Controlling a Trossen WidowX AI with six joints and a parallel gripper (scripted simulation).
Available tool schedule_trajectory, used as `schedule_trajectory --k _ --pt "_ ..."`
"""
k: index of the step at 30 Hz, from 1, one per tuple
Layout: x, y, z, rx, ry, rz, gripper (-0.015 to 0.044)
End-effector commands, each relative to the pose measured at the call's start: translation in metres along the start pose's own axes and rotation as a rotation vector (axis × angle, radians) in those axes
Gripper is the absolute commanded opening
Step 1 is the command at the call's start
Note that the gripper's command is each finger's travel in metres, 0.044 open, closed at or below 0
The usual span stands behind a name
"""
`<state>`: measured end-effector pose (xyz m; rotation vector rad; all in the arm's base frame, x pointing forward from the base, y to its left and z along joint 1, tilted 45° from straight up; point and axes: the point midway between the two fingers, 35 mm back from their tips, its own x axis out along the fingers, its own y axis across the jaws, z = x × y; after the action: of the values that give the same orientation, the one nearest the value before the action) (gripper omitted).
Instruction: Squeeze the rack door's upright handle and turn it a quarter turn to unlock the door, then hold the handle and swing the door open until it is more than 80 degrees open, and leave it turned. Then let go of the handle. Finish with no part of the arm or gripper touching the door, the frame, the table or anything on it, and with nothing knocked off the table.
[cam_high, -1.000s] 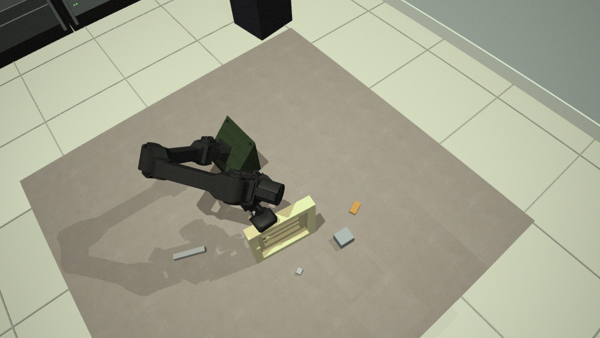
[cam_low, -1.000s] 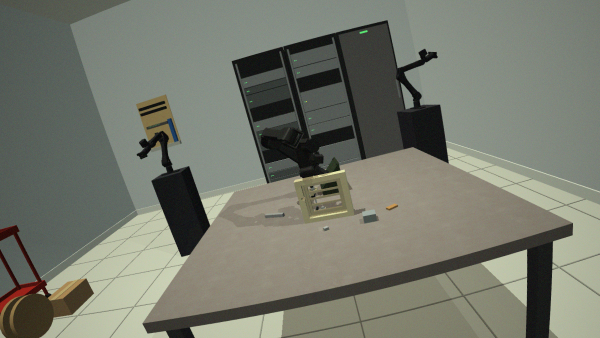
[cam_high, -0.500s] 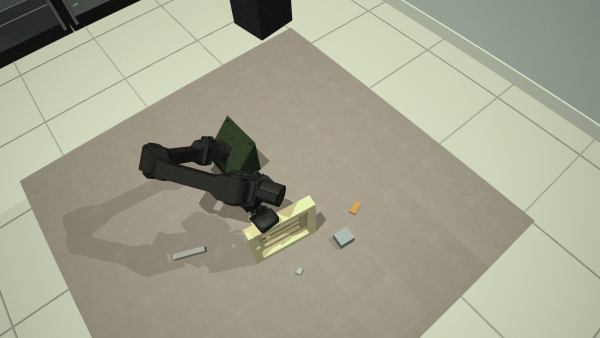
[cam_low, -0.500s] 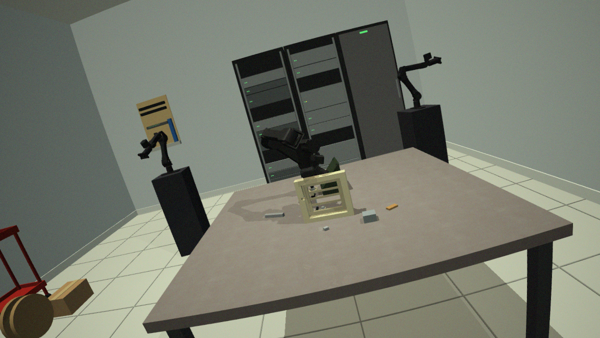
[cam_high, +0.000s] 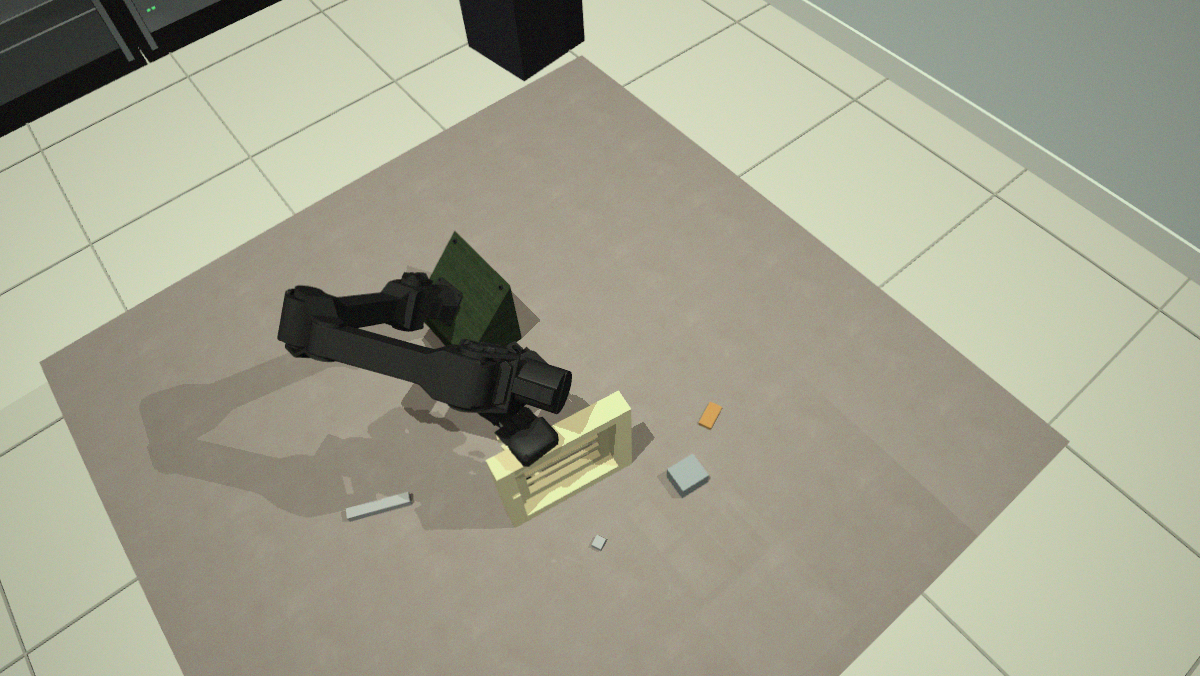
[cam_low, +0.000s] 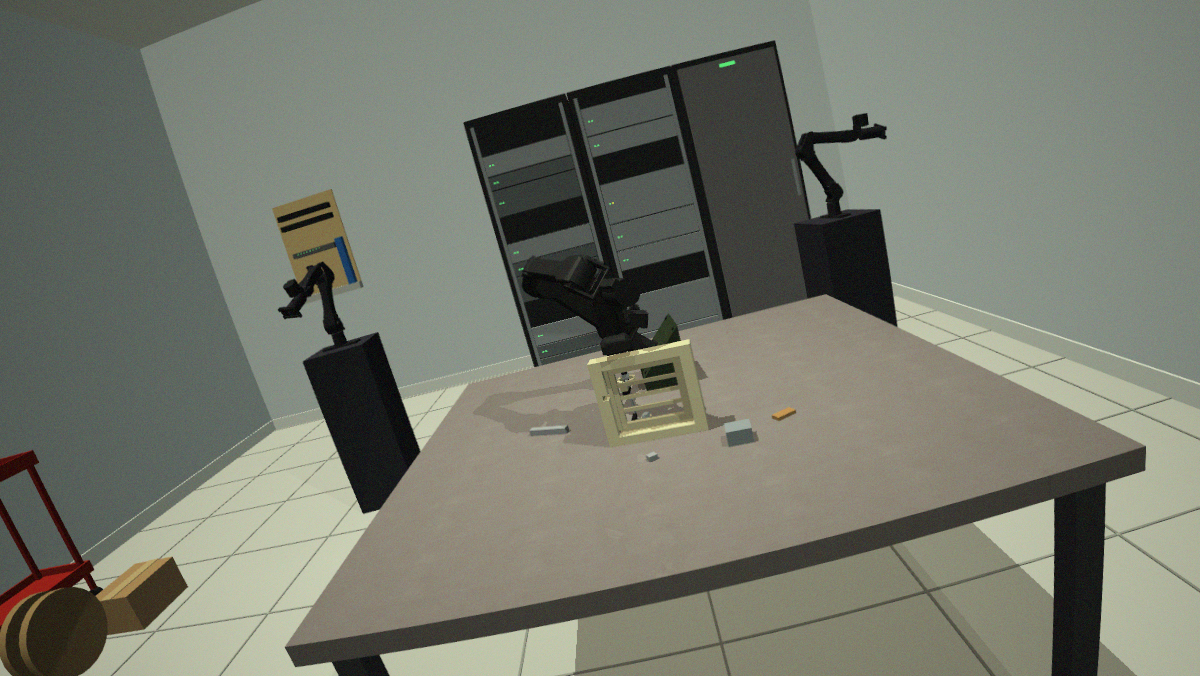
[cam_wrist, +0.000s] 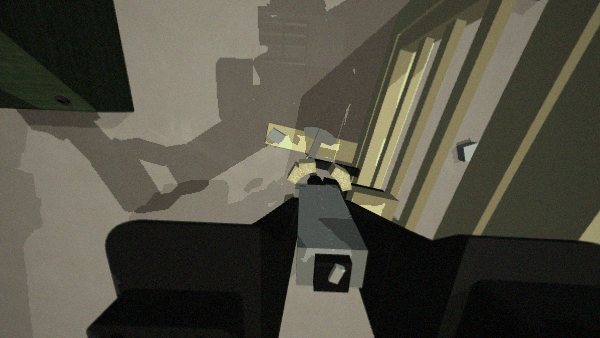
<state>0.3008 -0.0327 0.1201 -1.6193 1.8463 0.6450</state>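
Observation:
The pale yellow frame (cam_high: 618, 404) (cam_low: 698, 386) stands upright on the table (cam_high: 755, 319) (cam_low: 671, 520). The barred door (cam_wrist: 446, 62) appears to sit in or near the frame's plane; its exact angle is unclear. The grey handle (cam_wrist: 325, 230) stands upright on the arm's side of the door, seen from above, between two curved yellow pieces and near a yellow crosspiece. My gripper (cam_wrist: 319, 206) is shut on the handle, one black finger against each side. In the top view the wrist hides the handle and fingertips. How far the handle is turned is unclear.
A dark green wedge (cam_high: 474, 293) (cam_wrist: 75, 75) stands by the arm's base. A long grey bar (cam_high: 378, 506) (cam_low: 549, 429) lies left of the frame. A small light cube (cam_high: 598, 542) (cam_low: 651, 456), a blue-grey block (cam_high: 688, 474) (cam_low: 738, 433) and an orange block (cam_high: 710, 415) (cam_low: 783, 413) lie beyond it.

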Motion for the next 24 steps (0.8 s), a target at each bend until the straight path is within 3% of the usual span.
schedule_trajectory --k 1,12,24 --pt "0.0 0.0 0.0001 -0.002 0.001 0.0 0.0086" --pt "0.0 0.0 0.0001 -0.002 0.001 0.0 0.0014" --pt "-0.0001 0.0054 0.0039 0.163 0.0 0.0 0.0014"
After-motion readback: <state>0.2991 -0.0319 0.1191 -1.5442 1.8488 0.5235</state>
